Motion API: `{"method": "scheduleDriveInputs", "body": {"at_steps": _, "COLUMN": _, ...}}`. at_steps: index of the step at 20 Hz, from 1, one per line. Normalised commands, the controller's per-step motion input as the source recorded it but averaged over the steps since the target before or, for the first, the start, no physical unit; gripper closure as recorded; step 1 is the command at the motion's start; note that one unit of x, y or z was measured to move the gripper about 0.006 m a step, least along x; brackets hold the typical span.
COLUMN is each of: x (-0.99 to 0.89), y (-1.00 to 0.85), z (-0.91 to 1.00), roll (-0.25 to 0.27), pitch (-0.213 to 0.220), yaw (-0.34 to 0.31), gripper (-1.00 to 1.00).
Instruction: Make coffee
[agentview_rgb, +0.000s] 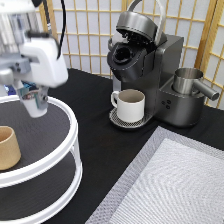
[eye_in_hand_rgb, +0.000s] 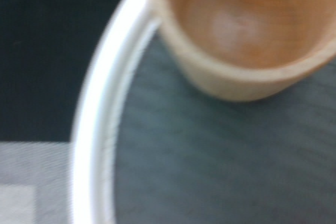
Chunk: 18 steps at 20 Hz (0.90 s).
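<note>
My gripper (agentview_rgb: 34, 97) hangs over the top shelf of a round white two-tier stand (agentview_rgb: 70, 117) at the exterior view's left. It is shut on the coffee pod (agentview_rgb: 36, 107), a small white tapered cup held just above the shelf. The coffee machine (agentview_rgb: 150, 65) stands at the exterior view's top centre with its lid up and its pod chamber (agentview_rgb: 122, 54) showing. A white handled mug (agentview_rgb: 131, 104) sits on its drip tray. A tan handleless cup (agentview_rgb: 7, 147) stands on the same shelf, and the wrist view shows it (eye_in_hand_rgb: 240, 45) close by.
A steel jug (agentview_rgb: 187, 80) sits on the machine's right side. A grey woven mat (agentview_rgb: 170, 185) covers the exterior view's bottom right of the black table. The stand's white rim (eye_in_hand_rgb: 97, 125) crosses the wrist view. A paper screen stands behind.
</note>
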Motion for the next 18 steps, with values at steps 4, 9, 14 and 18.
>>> {"method": "scheduleDriveInputs", "body": {"at_steps": 4, "x": 0.71, "y": 0.35, "z": 0.79, "roll": 0.179, "pitch": 0.064, "yaw": 0.072, "gripper": 1.0}}
{"method": "scheduleDriveInputs", "body": {"at_steps": 9, "x": 0.67, "y": 0.45, "z": 0.61, "roll": 0.242, "pitch": 0.12, "yaw": 0.093, "gripper": 1.0}}
{"method": "scheduleDriveInputs", "body": {"at_steps": 14, "x": 0.52, "y": 0.5, "z": 0.5, "roll": 0.275, "pitch": 0.11, "yaw": 0.068, "gripper": 1.0}}
{"method": "scheduleDriveInputs", "body": {"at_steps": 18, "x": 0.33, "y": 0.48, "z": 0.48, "roll": 0.282, "pitch": 0.079, "yaw": 0.017, "gripper": 1.0}}
